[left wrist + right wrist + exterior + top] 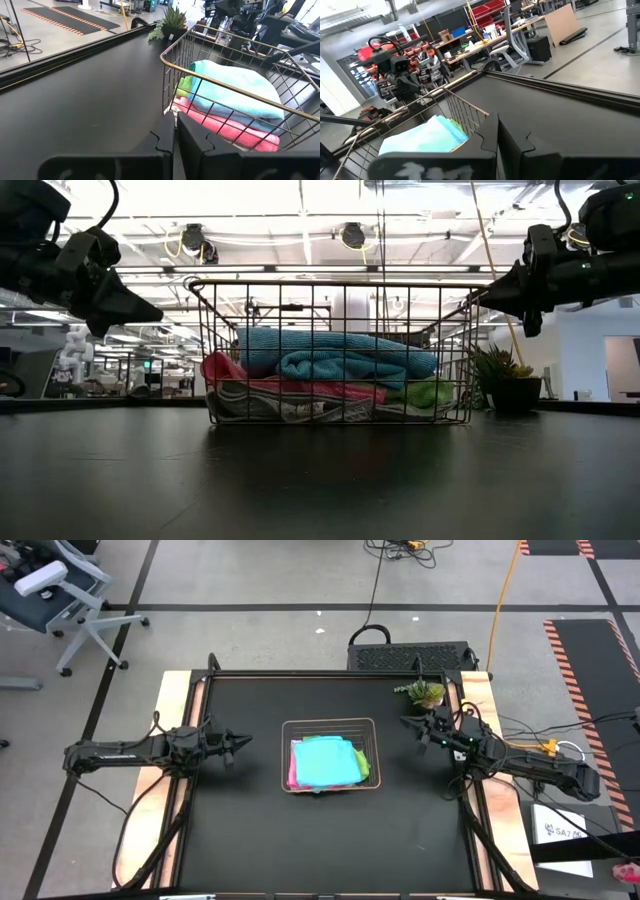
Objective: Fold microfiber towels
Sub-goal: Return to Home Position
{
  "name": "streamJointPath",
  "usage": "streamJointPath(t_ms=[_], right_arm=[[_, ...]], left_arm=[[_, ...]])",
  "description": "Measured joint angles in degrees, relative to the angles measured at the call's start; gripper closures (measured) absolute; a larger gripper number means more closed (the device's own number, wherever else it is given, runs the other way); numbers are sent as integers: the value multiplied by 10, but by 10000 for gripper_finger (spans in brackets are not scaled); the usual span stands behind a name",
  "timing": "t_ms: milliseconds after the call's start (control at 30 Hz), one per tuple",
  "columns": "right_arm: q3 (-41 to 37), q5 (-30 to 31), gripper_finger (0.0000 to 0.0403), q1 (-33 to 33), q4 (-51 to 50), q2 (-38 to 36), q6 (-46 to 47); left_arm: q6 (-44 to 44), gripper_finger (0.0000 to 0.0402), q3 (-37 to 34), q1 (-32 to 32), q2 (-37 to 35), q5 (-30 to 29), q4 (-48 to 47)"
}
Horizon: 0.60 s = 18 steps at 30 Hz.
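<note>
From above, a rectangular wire mesh basket point(328, 722) sits mid-surface point(240, 840), holding soft folded microfiber towels point(322, 772), the light blue towel point(335, 755) topmost. The left hand point(245, 739) hangs toward the left edge and the right hand point(406, 722) toward the far right corner, both well apart from the towels. At surface height, the pink towel point(320, 388), lime green towel point(428, 392) and grey-white towel point(270, 412) lie beneath. In each wrist view the fingers point(150, 150) point(517, 150) are pressed together.

Towels point(326, 762) stacked in wire basket point(329, 722), light blue uppermost, set between left tool point(243, 740) and right tool point(408, 722), potted plant point(427, 692) placed just beside right tool.
</note>
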Motion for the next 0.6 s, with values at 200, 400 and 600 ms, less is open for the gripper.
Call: streamJointPath(t_ms=[200, 400, 600], right_arm=[[0, 1, 403, 15, -6, -38, 0], [0, 0, 403, 51, -9, -118, -14], [0, 0, 403, 89, -72, -158, -140]], left_arm=[[0, 380, 0, 0, 0, 0, 0], [0, 380, 0, 0, 0, 0, 0], [0, 380, 0, 0, 0, 0, 0]])
